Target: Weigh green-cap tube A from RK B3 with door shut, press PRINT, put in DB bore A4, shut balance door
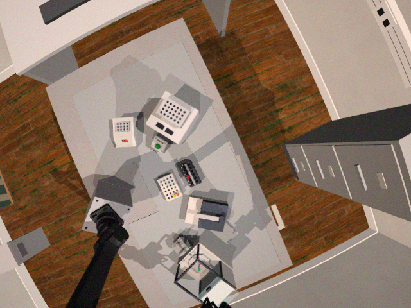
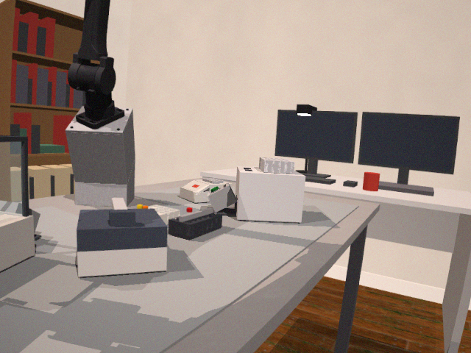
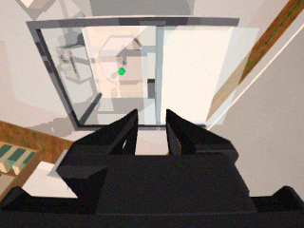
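Tube A's green cap [image 1: 198, 269] [image 3: 122, 71] shows inside the balance's glass box [image 1: 175, 282] [image 3: 133, 21]; the tube appears to stand on the pan, its lower part hard to see. The balance's door [image 1: 220, 291] [image 3: 190, 76] is slid back, leaving the top open above the tube. Its dark handle [image 1: 208, 289] [image 3: 151, 88] lies near the middle of the box top. My gripper [image 1: 216, 303] [image 3: 151, 114] is partly open and empty, above the rear side of the balance. It is out of view in the exterior view. The PRINT key and lamp cannot be made out.
The spectrophotometer [image 1: 212, 206] [image 2: 121, 246] stands beside the balance. The rack [image 1: 169, 187] holds yellow and orange caps; the magnet block [image 1: 189, 172] [image 2: 193, 228] holds a red one. A white block with a red display [image 1: 123, 135] and a large white box [image 1: 172, 115] [image 2: 270, 197] stand farther left.
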{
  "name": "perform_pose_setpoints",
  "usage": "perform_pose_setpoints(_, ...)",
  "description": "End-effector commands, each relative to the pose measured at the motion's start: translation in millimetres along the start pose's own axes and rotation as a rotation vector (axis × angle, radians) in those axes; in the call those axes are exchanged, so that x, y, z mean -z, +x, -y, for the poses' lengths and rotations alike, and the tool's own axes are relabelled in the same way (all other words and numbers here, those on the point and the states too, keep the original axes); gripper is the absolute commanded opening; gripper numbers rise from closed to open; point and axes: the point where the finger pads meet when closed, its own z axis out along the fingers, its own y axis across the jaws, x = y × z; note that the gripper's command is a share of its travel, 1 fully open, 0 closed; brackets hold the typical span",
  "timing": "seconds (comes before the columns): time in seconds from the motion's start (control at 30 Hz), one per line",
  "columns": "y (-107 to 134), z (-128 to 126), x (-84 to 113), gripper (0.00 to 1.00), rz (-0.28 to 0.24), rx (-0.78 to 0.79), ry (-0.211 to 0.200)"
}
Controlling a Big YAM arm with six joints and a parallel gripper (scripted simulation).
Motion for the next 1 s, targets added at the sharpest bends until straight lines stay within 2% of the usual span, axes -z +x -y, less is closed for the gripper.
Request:
perform_pose_setpoints(0.0,-0.6,13.5,10.5,0.30,0.001,0.010,0.031)
perform_pose_setpoints(0.77,-0.6,13.5,10.5,0.30,0.001,0.010,0.031)
perform_pose_setpoints(0.8,1.0,25.8,8.1,0.30,0.001,0.021,0.047)
perform_pose_setpoints(0.9,-0.5,5.3,-13.3,0.30,0.005,0.020,0.000)
perform_pose_setpoints(0.97,-2.7,2.8,-18.7,0.30,0.007,0.021,-0.006)
